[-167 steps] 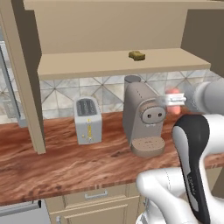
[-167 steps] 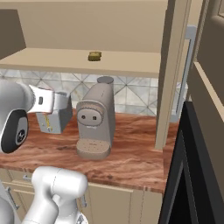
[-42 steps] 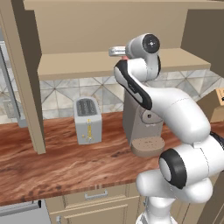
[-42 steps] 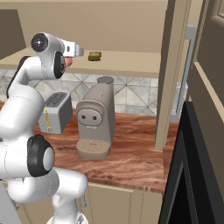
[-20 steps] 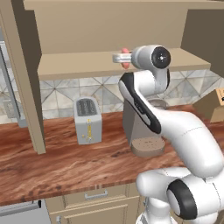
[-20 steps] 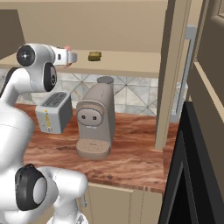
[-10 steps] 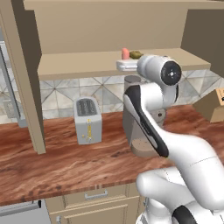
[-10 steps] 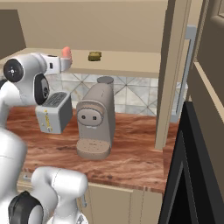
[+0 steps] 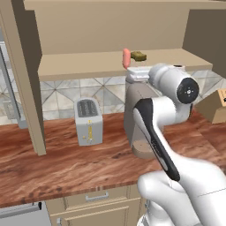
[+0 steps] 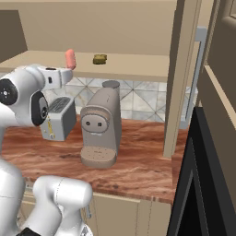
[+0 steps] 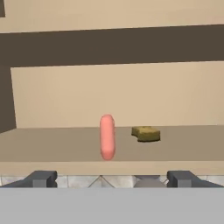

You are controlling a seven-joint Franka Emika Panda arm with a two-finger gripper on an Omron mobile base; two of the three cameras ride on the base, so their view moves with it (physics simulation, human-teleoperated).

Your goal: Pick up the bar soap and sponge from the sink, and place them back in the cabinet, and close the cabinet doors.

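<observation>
Stands on edge near the front lip of the cabinet shelf: bar soap, upright and narrow, with the sponge lying flat just beside and a little deeper in. Seen likewise from the right side, soap up on its thin edge, sponge further along the shelf, apart from it. Through the hand camera, soap dead centre, sponge to one side, no contact between them.

Gripper spread wide and empty, fingers well to either side and short of the soap, nothing grasped.

Main worry: toppling. So tall and thin on its edge, probably unstable; could tip forward off the lip and drop onto the counter by the coffee maker or toaster, which would mean another pick. Could be caused by a brush from a finger or the wrist while pulling back, since the hand sits close below the shelf edge.

Second worry: the doors. Not yet shut. Swinging one closed with soap so near the front might clip it. Also possible: arm catching a door edge while reaching for a handle, given the tight space.
</observation>
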